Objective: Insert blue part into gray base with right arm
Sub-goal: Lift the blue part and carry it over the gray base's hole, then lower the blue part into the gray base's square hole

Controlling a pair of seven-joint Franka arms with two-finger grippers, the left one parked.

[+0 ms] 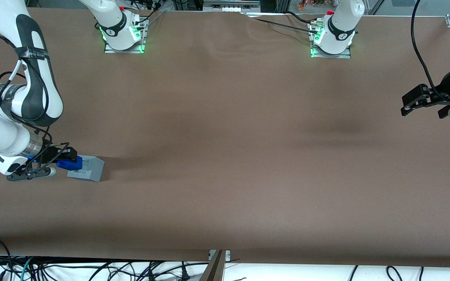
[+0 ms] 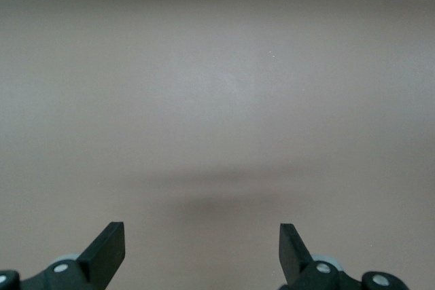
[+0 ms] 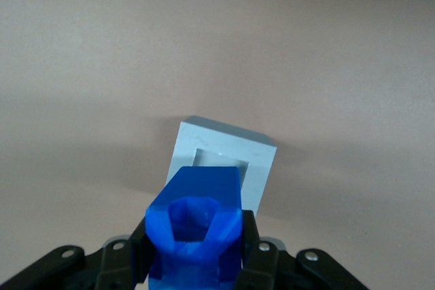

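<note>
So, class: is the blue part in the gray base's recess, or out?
Out. The gripper holds the blue part above the gray base; its recess shows empty.

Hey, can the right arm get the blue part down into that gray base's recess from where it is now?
Probably yes. The gripper holds the blue part just above the gray base, whose recess is uncovered; nothing lies between them.

Front camera looks down over the whole table point(image 1: 225, 156); right wrist camera hangs close above the gray base point(image 3: 224, 161), claw point(image 3: 197, 256) included.

R arm point(image 1: 33, 89) bent low, gripper point(image 3: 196, 252) clamped on the blue part.
</note>
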